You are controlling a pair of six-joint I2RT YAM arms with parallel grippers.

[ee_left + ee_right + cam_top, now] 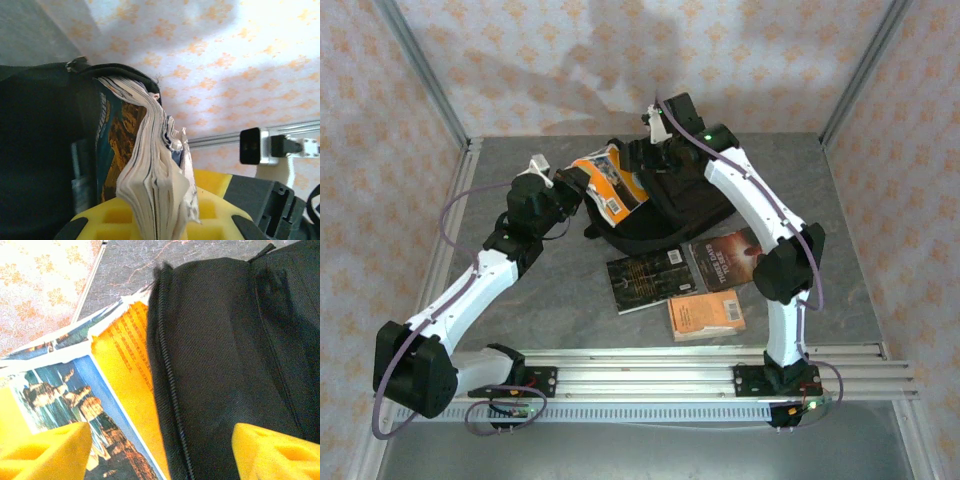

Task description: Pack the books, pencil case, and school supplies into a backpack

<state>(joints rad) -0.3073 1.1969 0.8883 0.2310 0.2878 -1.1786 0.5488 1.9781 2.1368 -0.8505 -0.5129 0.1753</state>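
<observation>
One large black soft fabric backpack at the far middle of the grey table, with one orange-and-white picture-cover paperback held against its open zip edge.

Two arms. Stretched from the near-left corner, elbow low and wrist angled toward the bag: the left gripper, clamped tight on that paperback's page edge. Bent up over a raised elbow and reaching back across the bag: the right gripper, yellow fingers spread wide, zip edge between them, pinching nothing. Four books counted: the held one, plus three flat on the table just in front of the backpack, namely a black-covered paperback, a dark brown paperback with pale title and a small plain orange book.
</observation>
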